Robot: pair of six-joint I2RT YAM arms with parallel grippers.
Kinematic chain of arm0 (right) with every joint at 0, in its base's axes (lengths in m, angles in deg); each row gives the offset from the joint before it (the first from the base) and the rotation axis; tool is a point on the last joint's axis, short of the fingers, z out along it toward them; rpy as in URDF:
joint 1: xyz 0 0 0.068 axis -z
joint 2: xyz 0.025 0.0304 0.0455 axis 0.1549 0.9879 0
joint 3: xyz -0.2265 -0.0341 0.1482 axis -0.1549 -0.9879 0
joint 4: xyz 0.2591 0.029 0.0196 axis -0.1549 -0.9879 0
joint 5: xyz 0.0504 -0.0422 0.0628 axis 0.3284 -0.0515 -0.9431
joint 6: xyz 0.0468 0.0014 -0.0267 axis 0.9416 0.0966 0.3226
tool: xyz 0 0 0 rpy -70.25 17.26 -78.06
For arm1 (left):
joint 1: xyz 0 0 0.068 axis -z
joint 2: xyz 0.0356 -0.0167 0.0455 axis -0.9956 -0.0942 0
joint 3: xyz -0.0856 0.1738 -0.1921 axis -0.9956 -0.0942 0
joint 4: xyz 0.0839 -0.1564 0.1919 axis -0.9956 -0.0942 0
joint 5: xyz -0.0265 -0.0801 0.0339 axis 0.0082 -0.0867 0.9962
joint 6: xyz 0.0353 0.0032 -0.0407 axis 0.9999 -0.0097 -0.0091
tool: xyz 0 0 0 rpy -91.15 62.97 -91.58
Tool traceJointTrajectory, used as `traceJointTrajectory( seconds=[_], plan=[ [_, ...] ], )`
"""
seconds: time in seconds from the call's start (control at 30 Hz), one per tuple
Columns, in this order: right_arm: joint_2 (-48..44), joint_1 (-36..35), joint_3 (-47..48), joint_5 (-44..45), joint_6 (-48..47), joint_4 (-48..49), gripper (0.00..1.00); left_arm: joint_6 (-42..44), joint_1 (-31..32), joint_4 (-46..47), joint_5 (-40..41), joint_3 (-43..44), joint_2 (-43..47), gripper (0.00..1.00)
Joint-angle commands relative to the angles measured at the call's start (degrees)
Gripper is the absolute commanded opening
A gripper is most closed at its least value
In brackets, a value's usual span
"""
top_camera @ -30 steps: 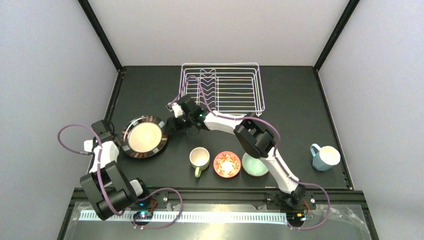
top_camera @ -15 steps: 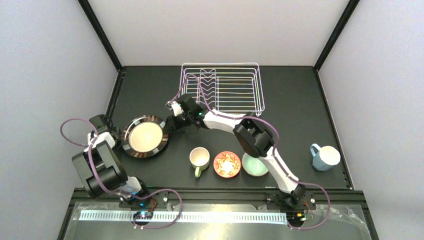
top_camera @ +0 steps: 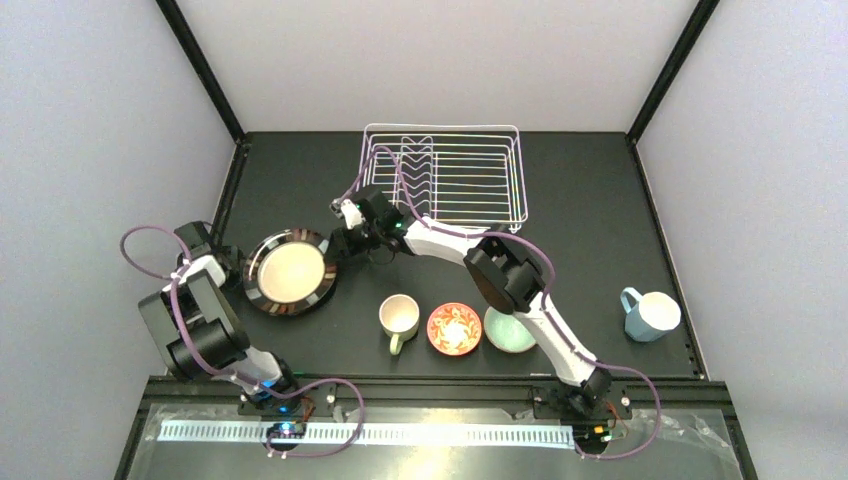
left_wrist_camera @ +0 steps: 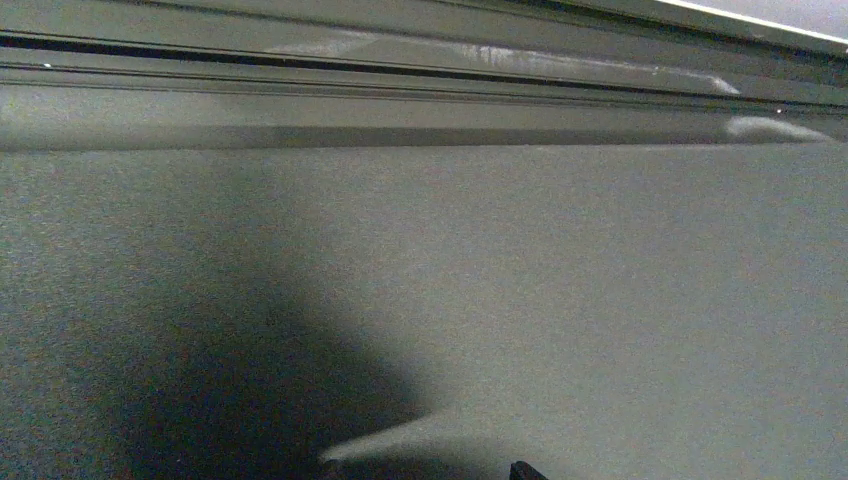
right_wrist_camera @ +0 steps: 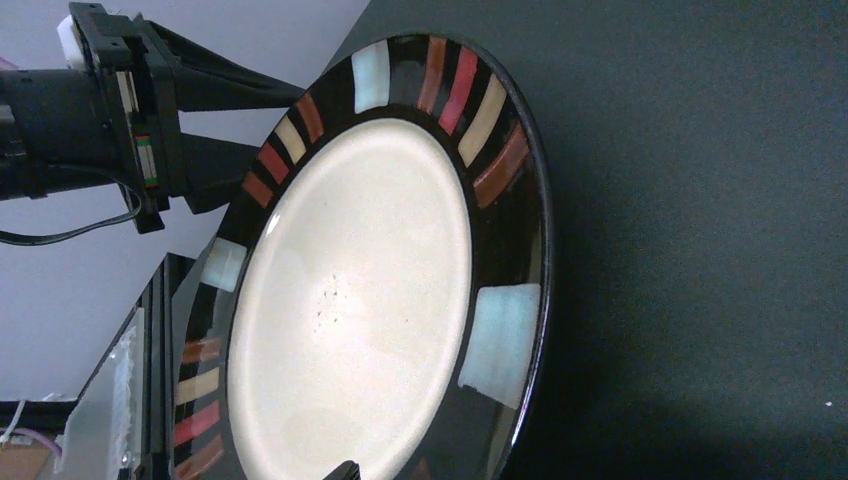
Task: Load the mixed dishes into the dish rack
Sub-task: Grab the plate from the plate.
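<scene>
The cream plate with the dark striped rim point(top_camera: 290, 272) lies on the left of the table and fills the right wrist view point(right_wrist_camera: 360, 300). My left gripper point(top_camera: 228, 267) is at its left edge; in the right wrist view its black fingers point(right_wrist_camera: 225, 160) are spread open by the rim. My right gripper point(top_camera: 338, 243) is open at the plate's right edge, with one fingertip point(right_wrist_camera: 345, 470) over the cream centre. The white wire dish rack point(top_camera: 445, 175) stands behind, with nothing in it. A cream mug point(top_camera: 398, 318), red-orange bowl point(top_camera: 454, 328), mint bowl point(top_camera: 512, 332) and blue mug point(top_camera: 650, 313) sit near the front.
The left wrist view shows only bare dark table point(left_wrist_camera: 500, 300) and the frame rail point(left_wrist_camera: 400, 80) along the table's edge. Grey walls close in the table on three sides. The right arm point(top_camera: 505, 275) stretches across above the bowls.
The left arm's elbow has swung left and back, while its gripper stayed by the plate's left edge. The right gripper has crept slightly up and to the left. The plate has barely moved.
</scene>
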Motion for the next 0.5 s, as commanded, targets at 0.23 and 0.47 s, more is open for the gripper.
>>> traceJointTrajectory(
  seconds=[0.23,0.47],
  plan=[
    [3.5,0.7,1.5,-1.6,2.4,0.3,0.76,4.8,0.1,-2.1,-6.2,2.7,-4.5,0.94],
    [4.0,0.3,3.0,-2.7,1.7,-0.1,0.75,6.8,0.1,-3.5,-6.8,3.8,-5.7,0.94]
  ],
)
